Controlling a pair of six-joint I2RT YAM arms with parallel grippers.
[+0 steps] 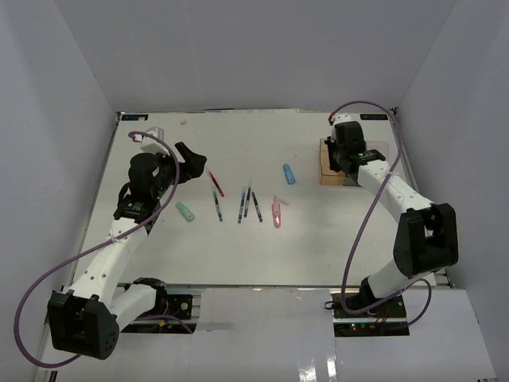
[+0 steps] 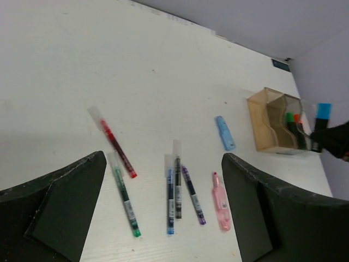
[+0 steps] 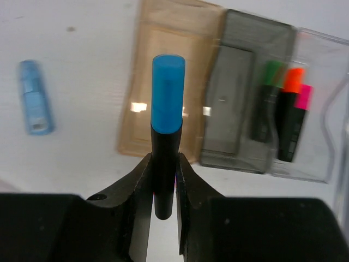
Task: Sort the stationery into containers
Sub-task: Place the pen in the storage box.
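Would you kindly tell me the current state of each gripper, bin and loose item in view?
left gripper: open, empty.
right gripper: shut on blue-capped highlighter.
amber bin: empty.
grey bin: contents unclear.
clear bin: holds orange- and pink-capped highlighters.
green-capped highlighter: binned, grey or clear unclear.
thin pens: lying loose, unsorted.
red pen: loose, unsorted.
blue marker: loose, unsorted.
pink marker: loose, unsorted.
mint marker: loose, unsorted.
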